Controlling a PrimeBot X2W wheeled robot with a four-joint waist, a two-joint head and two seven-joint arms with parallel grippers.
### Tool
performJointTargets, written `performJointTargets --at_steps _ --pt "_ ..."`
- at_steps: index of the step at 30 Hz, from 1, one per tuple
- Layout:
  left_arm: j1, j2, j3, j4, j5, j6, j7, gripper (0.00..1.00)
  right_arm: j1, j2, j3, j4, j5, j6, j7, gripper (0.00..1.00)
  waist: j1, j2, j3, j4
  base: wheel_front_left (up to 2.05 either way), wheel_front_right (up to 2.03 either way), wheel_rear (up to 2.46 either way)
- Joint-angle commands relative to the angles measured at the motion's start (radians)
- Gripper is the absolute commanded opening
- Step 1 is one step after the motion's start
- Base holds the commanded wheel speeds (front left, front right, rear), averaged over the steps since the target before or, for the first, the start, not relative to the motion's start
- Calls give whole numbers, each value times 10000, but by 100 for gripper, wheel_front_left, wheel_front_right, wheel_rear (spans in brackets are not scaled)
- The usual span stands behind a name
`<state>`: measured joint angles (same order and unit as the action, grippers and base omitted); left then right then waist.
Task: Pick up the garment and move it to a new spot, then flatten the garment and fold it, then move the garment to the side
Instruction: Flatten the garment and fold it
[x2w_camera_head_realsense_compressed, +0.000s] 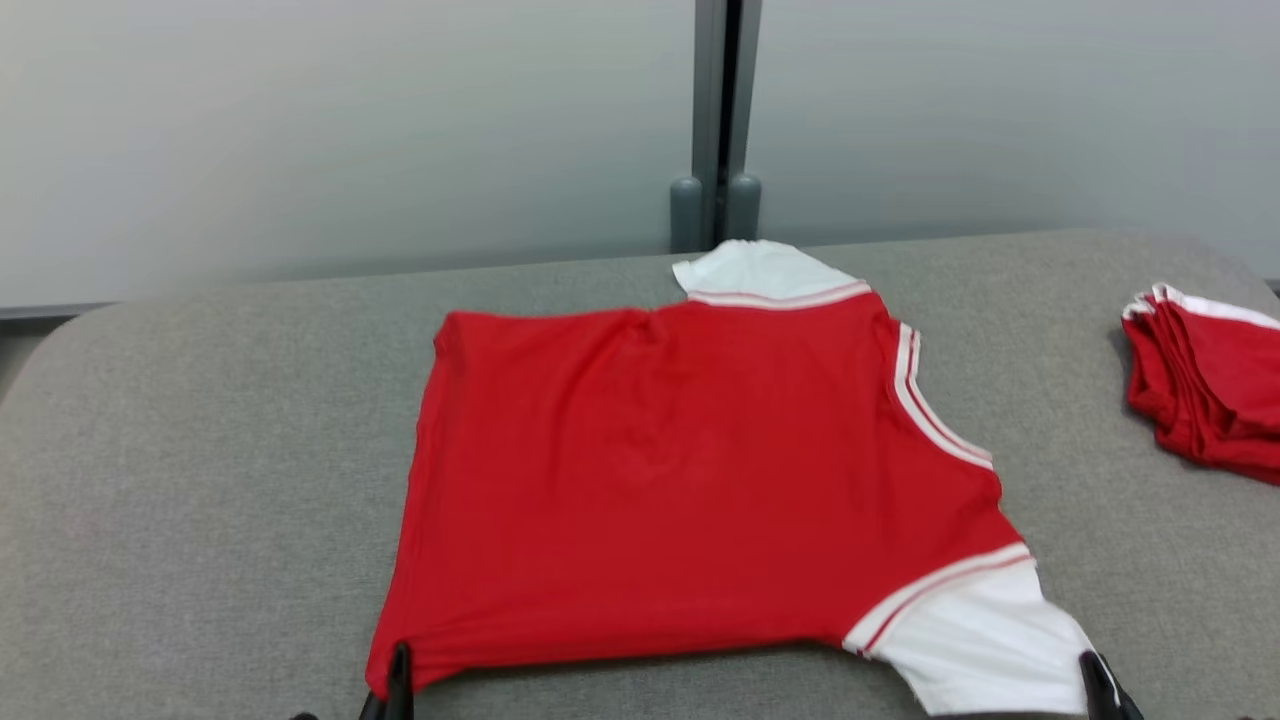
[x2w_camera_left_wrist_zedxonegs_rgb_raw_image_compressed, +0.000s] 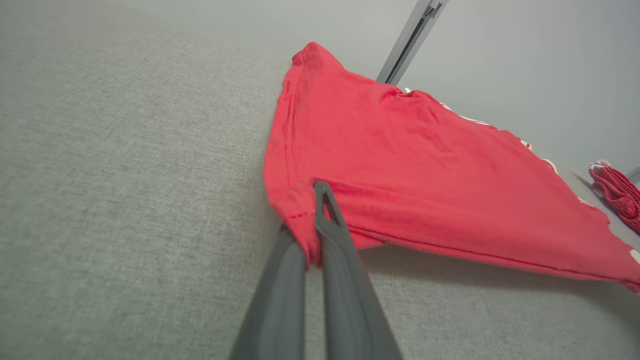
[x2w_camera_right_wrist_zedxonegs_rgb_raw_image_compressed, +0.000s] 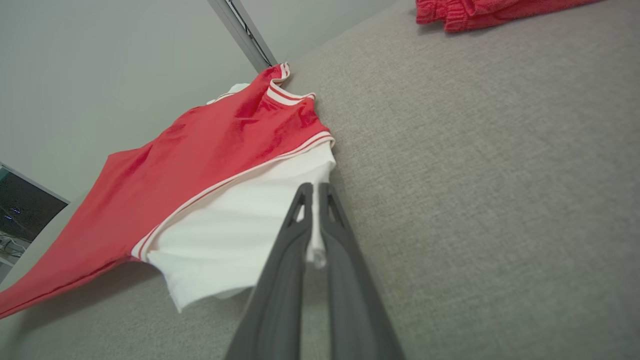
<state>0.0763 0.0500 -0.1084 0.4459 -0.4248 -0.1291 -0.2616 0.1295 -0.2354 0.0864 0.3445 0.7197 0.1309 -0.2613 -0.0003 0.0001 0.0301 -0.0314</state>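
The garment (x2w_camera_head_realsense_compressed: 680, 470) is a red shirt with white, stripe-trimmed sleeves, spread over the grey padded table (x2w_camera_head_realsense_compressed: 200, 450). Its near edge hangs slightly raised, with shadow under it. My left gripper (x2w_camera_head_realsense_compressed: 398, 672) is shut on the shirt's near left hem corner; in the left wrist view that gripper (x2w_camera_left_wrist_zedxonegs_rgb_raw_image_compressed: 312, 200) pinches bunched red cloth (x2w_camera_left_wrist_zedxonegs_rgb_raw_image_compressed: 400, 165). My right gripper (x2w_camera_head_realsense_compressed: 1095, 672) is shut on the edge of the near white sleeve; the right wrist view has this gripper (x2w_camera_right_wrist_zedxonegs_rgb_raw_image_compressed: 313, 192) holding a strip of white fabric, with the garment (x2w_camera_right_wrist_zedxonegs_rgb_raw_image_compressed: 210, 165) stretching away to its left.
A stack of folded red garments (x2w_camera_head_realsense_compressed: 1210, 390) lies at the table's right edge, apart from the shirt. Behind the table stands a pale wall with a grey vertical post (x2w_camera_head_realsense_compressed: 722, 120). Bare grey padding lies to the shirt's left and right.
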Motion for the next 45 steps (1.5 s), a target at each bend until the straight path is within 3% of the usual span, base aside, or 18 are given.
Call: performJointTargets --at_steps 1,8,16,30,44,45 --pt "211 18 -9 -94 -95 -16 -48 0 317 -1 -132 -21 37 -3 -50 0 3 -1 -112 66 0 0 0" --pt "579 13 -224 -511 -82 -19 -48 0 793 129 -572 -559 49 -3 27 0 3 -1 -279 224 0 0 0" --pt "-497 11 -416 -779 -75 -22 -47 0 -986 339 -565 -977 -202 -1 677 0 3 -1 258 251 0 0 0" --pt "-2937 8 -712 497 -231 465 -45 0 -4641 326 -673 1353 -1075 -1 1040 0 3 -1 1648 514 0 0 0" --pt "-4303 8 -655 1439 257 355 -47 0 -6926 422 -349 3750 -1942 -1 218 0 3 -1 2377 365 0 0 0" --pt "-4346 10 -627 1494 291 374 -45 0 -7015 438 -298 3850 -1986 -1 185 16 3 -1 2397 359 0 0 0"
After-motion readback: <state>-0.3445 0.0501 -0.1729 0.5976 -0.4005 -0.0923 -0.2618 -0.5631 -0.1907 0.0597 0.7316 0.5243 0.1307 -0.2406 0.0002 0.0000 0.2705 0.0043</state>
